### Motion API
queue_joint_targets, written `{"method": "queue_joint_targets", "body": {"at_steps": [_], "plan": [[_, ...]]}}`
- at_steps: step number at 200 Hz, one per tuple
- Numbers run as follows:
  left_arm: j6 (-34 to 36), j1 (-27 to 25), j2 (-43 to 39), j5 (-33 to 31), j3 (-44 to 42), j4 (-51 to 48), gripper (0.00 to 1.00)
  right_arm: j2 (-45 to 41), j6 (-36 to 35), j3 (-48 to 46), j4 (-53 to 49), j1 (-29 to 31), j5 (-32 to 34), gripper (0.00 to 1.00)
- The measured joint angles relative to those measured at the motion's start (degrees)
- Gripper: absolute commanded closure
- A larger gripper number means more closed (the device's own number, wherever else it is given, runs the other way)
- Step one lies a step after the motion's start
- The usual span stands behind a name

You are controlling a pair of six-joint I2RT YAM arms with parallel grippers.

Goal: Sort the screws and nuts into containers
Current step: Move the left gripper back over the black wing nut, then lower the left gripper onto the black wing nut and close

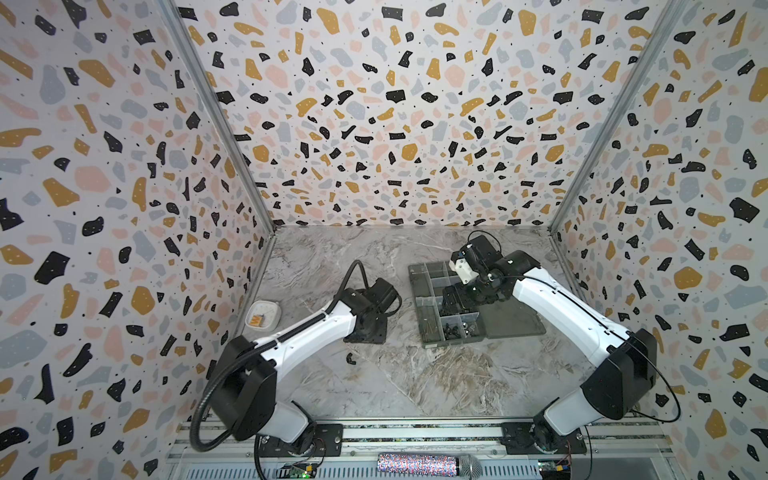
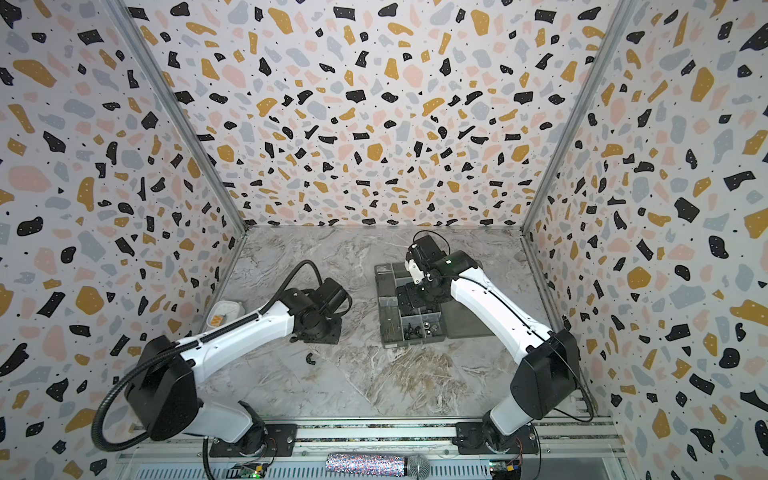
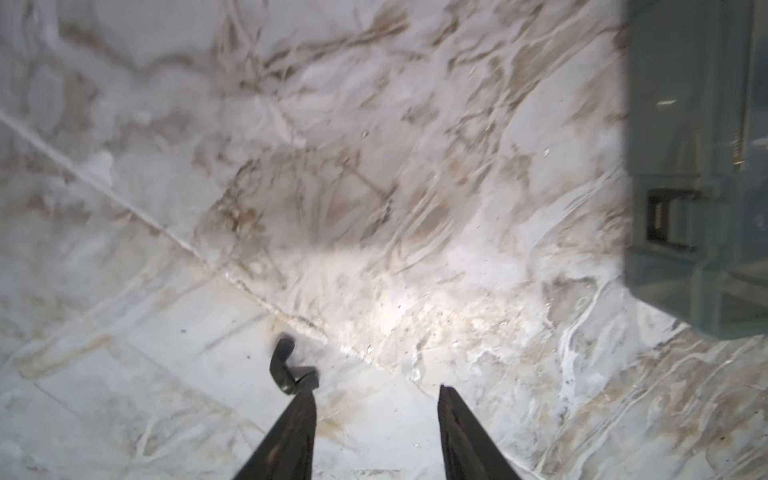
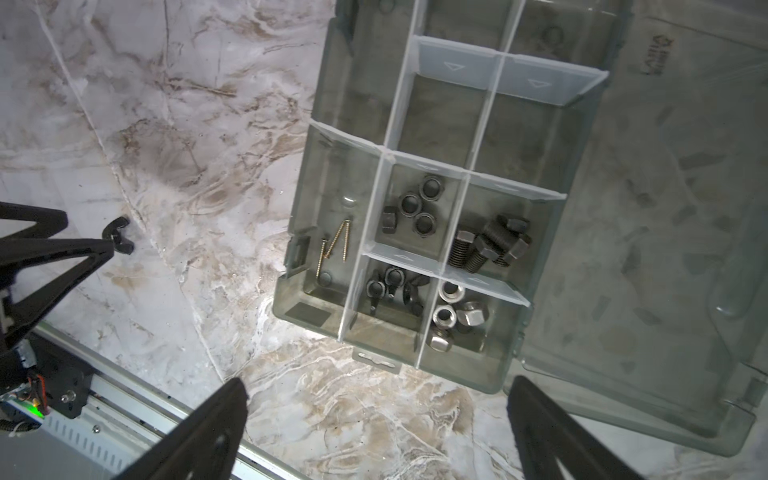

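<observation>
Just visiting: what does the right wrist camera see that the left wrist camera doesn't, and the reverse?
Only the right wrist view: inside the organiser, with brass screws, black nuts, bolts and silver nuts in separate compartments, its open lid, and the open right end effector. Only the left wrist view: a straight look through the left end effector and its empty gap. Both: the marble table, the organiser's latch side, and a loose black wing nut at that end effector's tip.

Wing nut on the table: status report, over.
Left gripper open, low over table. Right gripper open, above the organiser box. Wing nut loose on table, just outside left fingertip, not gripped. Nothing between nut and box.
</observation>
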Motion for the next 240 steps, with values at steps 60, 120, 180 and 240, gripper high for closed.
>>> {"method": "queue_joint_targets", "body": {"at_steps": [60, 120, 180, 240], "plan": [[-8.7, 0.1, -7.6, -1.4, -11.6, 2.0, 0.48, 1.7, -1.4, 1.7, 0.4, 2.5, -1.4, 0.01], [-11.6, 4.0, -7.3, -1.0, -17.5, 8.5, 0.46, 1.8, -2.0, 2.0, 0.4, 3.2, -0.9, 0.01], [-11.0, 6.7, -3.0, -0.1, -17.9, 12.6, 0.49, 1.7, -2.0, 1.8, 0.4, 3.2, 0.4, 0.01], [-9.7, 7.1, -0.7, 0.9, -18.3, 14.1, 0.67, 1.7, -2.0, 1.8, 0.4, 3.2, 0.8, 0.01]]}}
